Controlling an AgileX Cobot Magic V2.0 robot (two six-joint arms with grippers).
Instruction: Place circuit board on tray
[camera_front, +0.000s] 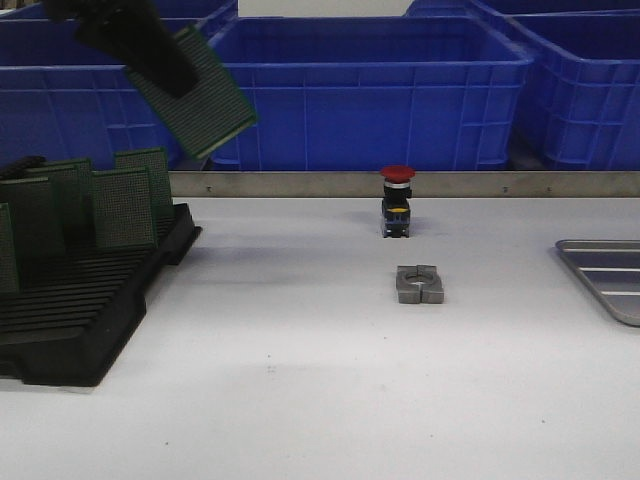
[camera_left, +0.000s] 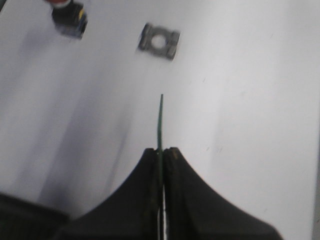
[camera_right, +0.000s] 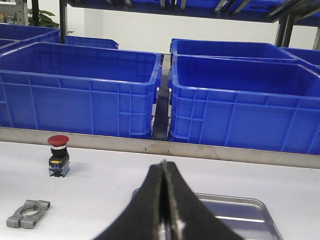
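My left gripper (camera_front: 165, 60) is shut on a green perforated circuit board (camera_front: 200, 95) and holds it tilted, high above the table's left side. In the left wrist view the board (camera_left: 160, 122) shows edge-on, sticking out from my shut gripper (camera_left: 162, 150). The grey metal tray (camera_front: 608, 275) lies at the right edge of the table, partly cut off. In the right wrist view the tray (camera_right: 240, 212) lies just behind my right gripper (camera_right: 163, 165), which is shut and empty. The right gripper does not show in the front view.
A black slotted rack (camera_front: 85, 290) with several upright green boards (camera_front: 125, 205) stands at the left. A red-capped push button (camera_front: 396, 200) and a grey metal clamp (camera_front: 419, 284) sit mid-table. Big blue crates (camera_front: 370, 95) line the back behind a metal rail.
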